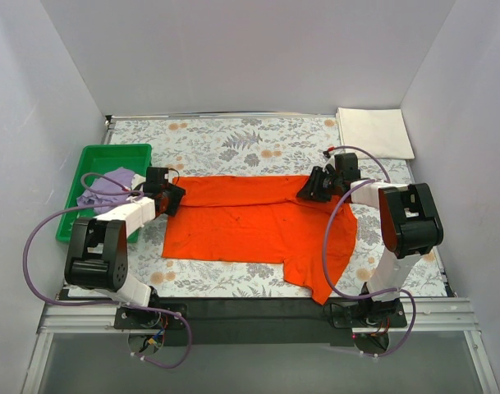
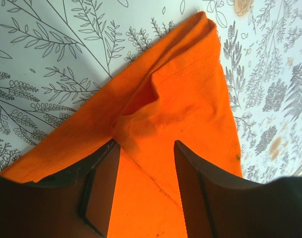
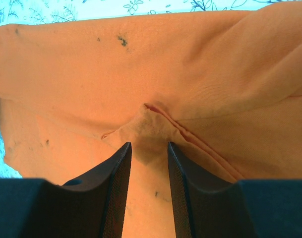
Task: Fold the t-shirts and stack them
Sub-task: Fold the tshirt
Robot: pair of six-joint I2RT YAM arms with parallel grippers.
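The bright orange t-shirt (image 1: 250, 220) lies spread in the middle of the table, with one sleeve trailing toward the front right. My left gripper (image 1: 172, 197) is at its back left corner. In the left wrist view it (image 2: 146, 144) is open, jaws partly apart over a raised fold of orange cloth (image 2: 160, 99). My right gripper (image 1: 309, 188) is at the shirt's back right. In the right wrist view it (image 3: 149, 145) is open, jaws narrowly apart, with a small pucker of orange cloth (image 3: 151, 126) at the tips. The pale lilac t-shirt (image 1: 107, 186) lies crumpled in the tray. The cream-white t-shirt (image 1: 374, 131) lies folded at the back right.
The green plastic tray (image 1: 110, 153) stands at the left edge beside my left arm. White walls close in the table on three sides. The floral tablecloth (image 1: 233, 144) shows behind the orange shirt.
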